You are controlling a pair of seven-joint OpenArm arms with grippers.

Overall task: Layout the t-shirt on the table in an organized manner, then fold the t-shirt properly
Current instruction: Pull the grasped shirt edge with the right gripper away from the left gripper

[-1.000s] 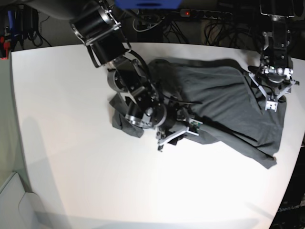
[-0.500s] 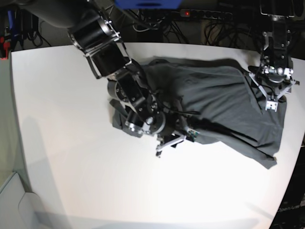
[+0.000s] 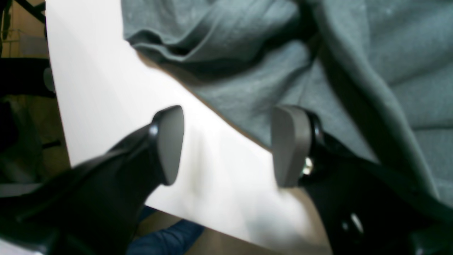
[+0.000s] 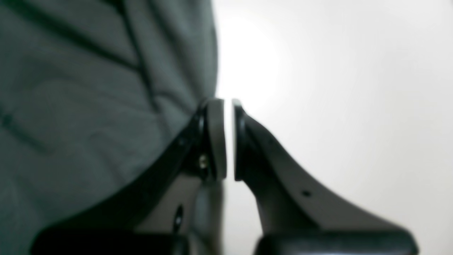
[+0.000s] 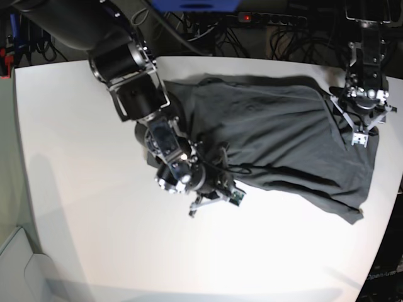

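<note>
Base view shows the t-shirt [image 5: 277,132] spread along the counter's [image 5: 82,189] far edge toward its right corner. The right claw [image 5: 211,200], nearly closed and seemingly empty, sits beside its near hem; the left claw [image 5: 361,129] hangs apart over the right hem.

The right gripper [image 4: 229,140] sits at frame centre in its wrist view, pads nearly together with a thin gap. The left gripper [image 3: 226,145] spreads wide, its fingers [image 3: 170,141] well apart.
</note>
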